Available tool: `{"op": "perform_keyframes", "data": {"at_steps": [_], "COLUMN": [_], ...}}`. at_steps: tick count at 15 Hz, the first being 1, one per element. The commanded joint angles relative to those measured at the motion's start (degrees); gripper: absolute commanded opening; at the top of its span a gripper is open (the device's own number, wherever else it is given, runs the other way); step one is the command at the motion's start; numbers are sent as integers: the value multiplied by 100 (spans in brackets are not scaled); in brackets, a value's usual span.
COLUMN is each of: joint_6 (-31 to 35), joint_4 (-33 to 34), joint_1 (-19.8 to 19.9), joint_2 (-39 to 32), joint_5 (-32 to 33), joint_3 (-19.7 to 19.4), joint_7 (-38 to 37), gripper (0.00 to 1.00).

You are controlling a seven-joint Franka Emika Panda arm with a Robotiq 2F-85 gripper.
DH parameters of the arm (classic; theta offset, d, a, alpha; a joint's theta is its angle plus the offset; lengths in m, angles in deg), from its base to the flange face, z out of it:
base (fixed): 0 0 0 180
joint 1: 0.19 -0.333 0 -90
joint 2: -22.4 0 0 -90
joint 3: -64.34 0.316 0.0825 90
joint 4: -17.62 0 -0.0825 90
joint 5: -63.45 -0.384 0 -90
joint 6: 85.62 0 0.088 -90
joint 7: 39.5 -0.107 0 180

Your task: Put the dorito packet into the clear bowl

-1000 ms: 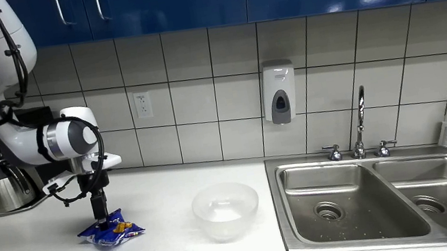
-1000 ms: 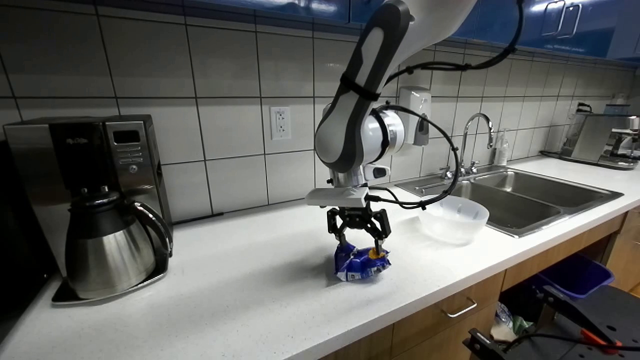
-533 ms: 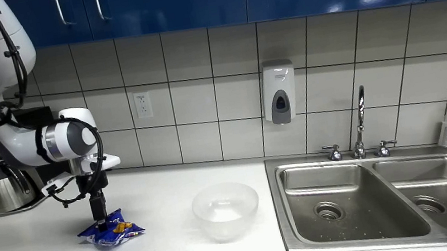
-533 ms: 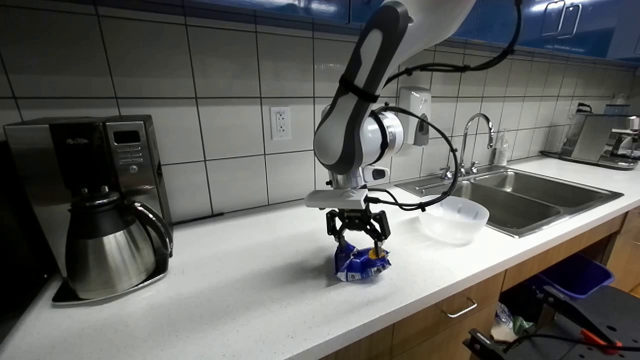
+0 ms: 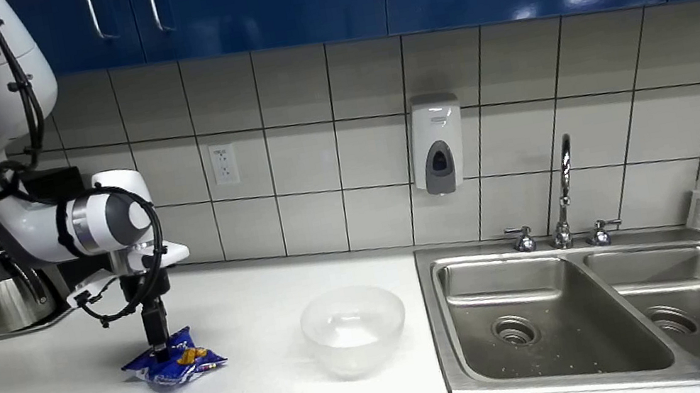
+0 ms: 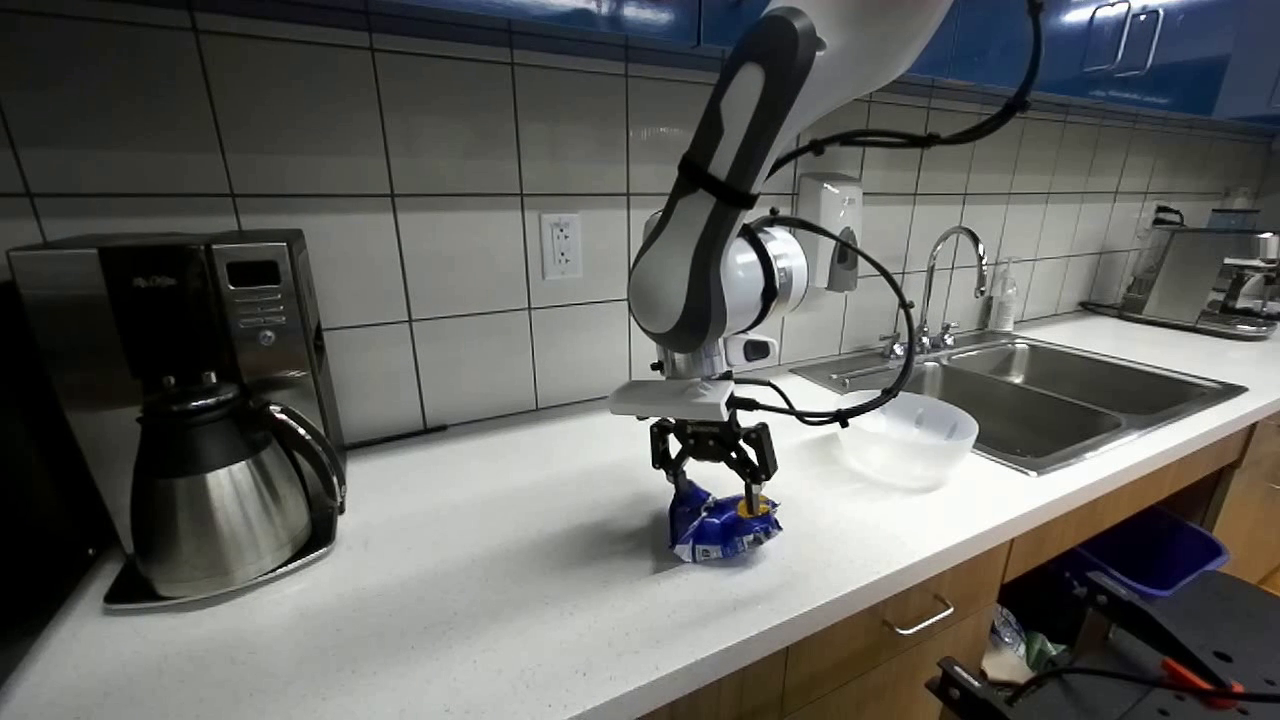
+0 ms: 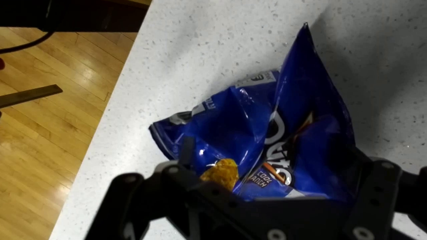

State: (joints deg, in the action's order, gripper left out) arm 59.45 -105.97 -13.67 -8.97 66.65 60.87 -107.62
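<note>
Gripper (image 6: 717, 497): pointed straight down at the white counter (image 5: 254, 307), in released state, with fingers (image 7: 187, 150) spread wide apart. Dorito packet (image 7: 230, 123): directly beneath the gripper, partly between the two fingers, supported by the counter. Degree of contact between fingertips and packet: not clear from these views. Packet orientation: printed face toward the gripper, creased through the middle, with one pointed corner jutting out past the fingers. In the wrist view, close beside one finger: orange chip picture (image 7: 222, 173) on the packet.

Clear bowl (image 5: 358, 357): upright on the same counter, apart from the gripper, between gripper and steel sink (image 5: 440, 332). Coffee maker (image 6: 170, 320): on the opposite side of the gripper from the bowl, well apart, with carafe (image 6: 215, 510) seated at its front. Power outlet (image 6: 561, 246): on the tiled wall (image 5: 307, 157) behind the gripper. Soap dispenser (image 5: 438, 138): on the same wall, higher than the gripper, toward the sink. Blue cabinets (image 5: 258, 4): along the wall, well above the gripper.
</note>
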Motion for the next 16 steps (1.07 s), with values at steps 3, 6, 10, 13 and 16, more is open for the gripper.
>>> {"op": "perform_keyframes", "data": {"at_steps": [3, 6, 10, 13, 16], "joint_6": [374, 426, 410, 384, 360], "joint_4": [-20, -25, -42, -34, -39], "joint_1": [-44, -46, -65, -114, -140], "joint_2": [-74, -65, -47, -46, -34], "joint_5": [-137, -204, -234, -201, -186], "joint_3": [-70, -89, -124, -179, -198], "joint_7": [-115, -106, -126, -208, -297], "gripper": [100, 100, 71, 53, 31]}}
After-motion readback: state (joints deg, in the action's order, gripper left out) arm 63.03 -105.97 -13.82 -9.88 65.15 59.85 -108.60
